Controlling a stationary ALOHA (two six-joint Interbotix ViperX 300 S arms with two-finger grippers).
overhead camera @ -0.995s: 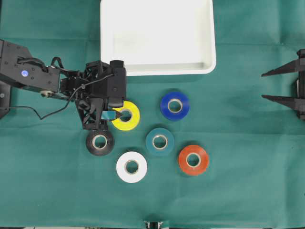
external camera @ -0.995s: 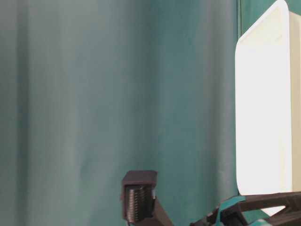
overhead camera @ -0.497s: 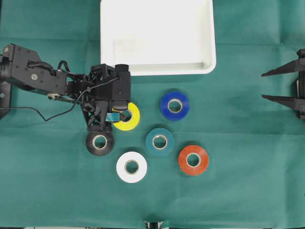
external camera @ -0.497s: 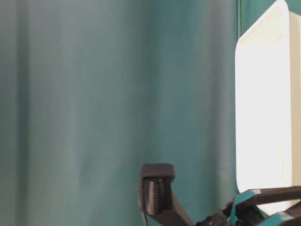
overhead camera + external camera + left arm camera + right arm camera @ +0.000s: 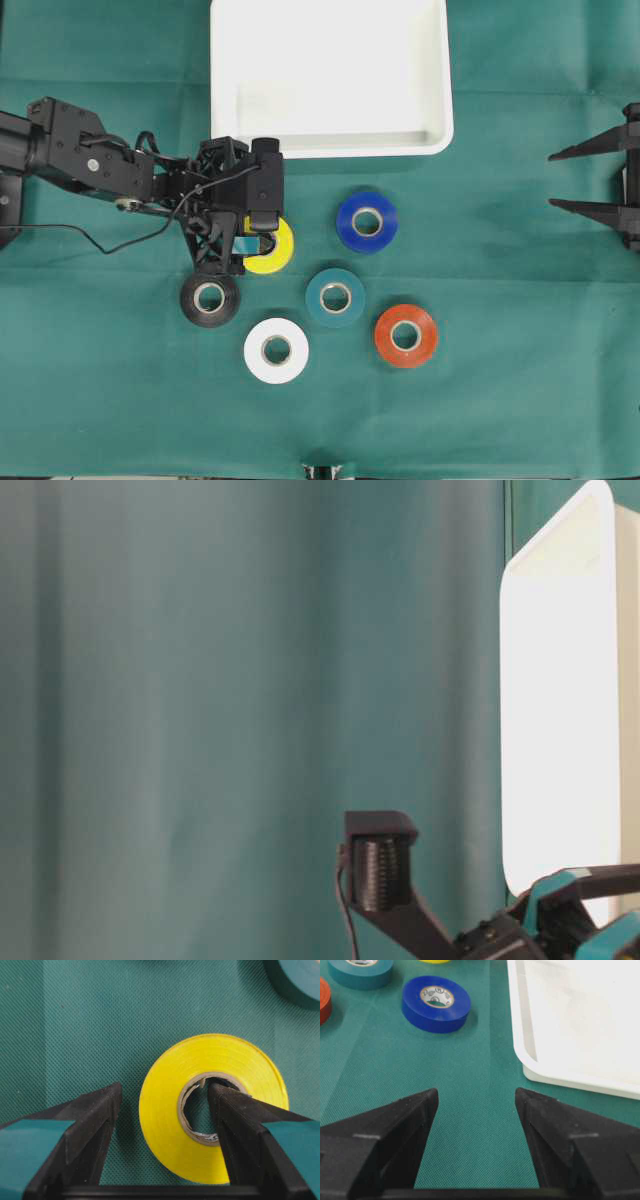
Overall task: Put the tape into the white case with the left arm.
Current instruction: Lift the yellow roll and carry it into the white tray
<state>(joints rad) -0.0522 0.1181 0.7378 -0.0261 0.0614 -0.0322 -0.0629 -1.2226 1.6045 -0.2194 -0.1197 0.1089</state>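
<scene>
- In the overhead view the left arm [image 5: 110, 172] is reaching in from the left, and its camera block is covering most of the left gripper [image 5: 253, 243] over the yellow tape [image 5: 272, 248].
- The left wrist view is showing what the overhead view is hiding: the fingers [image 5: 75, 1135] are standing apart — one tip is sitting inside the hole of the yellow tape [image 5: 212, 1105], the other is outside its left edge, not touching it. The roll is lying flat on the green cloth [image 5: 75, 1025].
- The white case [image 5: 330, 78] is lying at the far edge, just beyond the left gripper; no tape is lying inside it.
- Only the overhead view is giving all the other rolls: black tape [image 5: 210, 298], white tape [image 5: 276, 350], teal tape [image 5: 335, 297], red tape [image 5: 406, 335] and blue tape [image 5: 366, 222].
- The right gripper [image 5: 475, 1115] is waiting at the right edge with its fingers wide apart and nothing between them; its wrist view is showing the blue tape [image 5: 436, 1003] and a corner of the case [image 5: 530, 1055].
- The table-level view is giving only a black part of the arm and the case — no rolls.
</scene>
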